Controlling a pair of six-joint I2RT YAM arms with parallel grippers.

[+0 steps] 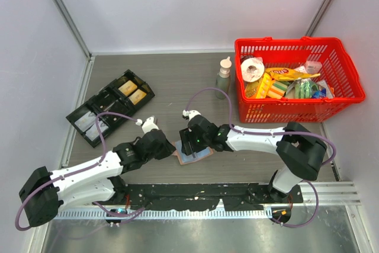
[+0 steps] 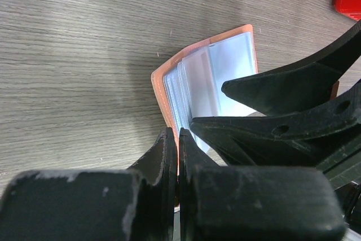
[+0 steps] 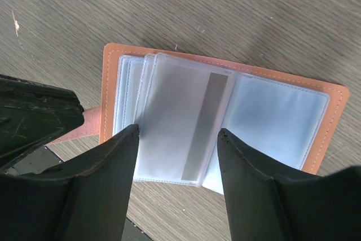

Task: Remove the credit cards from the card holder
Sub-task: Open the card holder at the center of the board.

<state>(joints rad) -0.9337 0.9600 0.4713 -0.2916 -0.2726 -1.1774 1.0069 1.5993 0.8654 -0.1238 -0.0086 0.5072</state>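
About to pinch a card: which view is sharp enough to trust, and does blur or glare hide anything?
Right wrist view: sharpest; card holder evenly lit, no glare, though its frosted plastic hazes the striped card; right gripper dark, soft-edged. Left wrist view: left gripper blurred up close, the right one a black silhouette over the holder. Top view: even light, but both grippers hide most of the holder.

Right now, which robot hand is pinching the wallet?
The left gripper: its fingers are shut on the orange edge of the card holder. The right gripper stands open over the clear sleeves.
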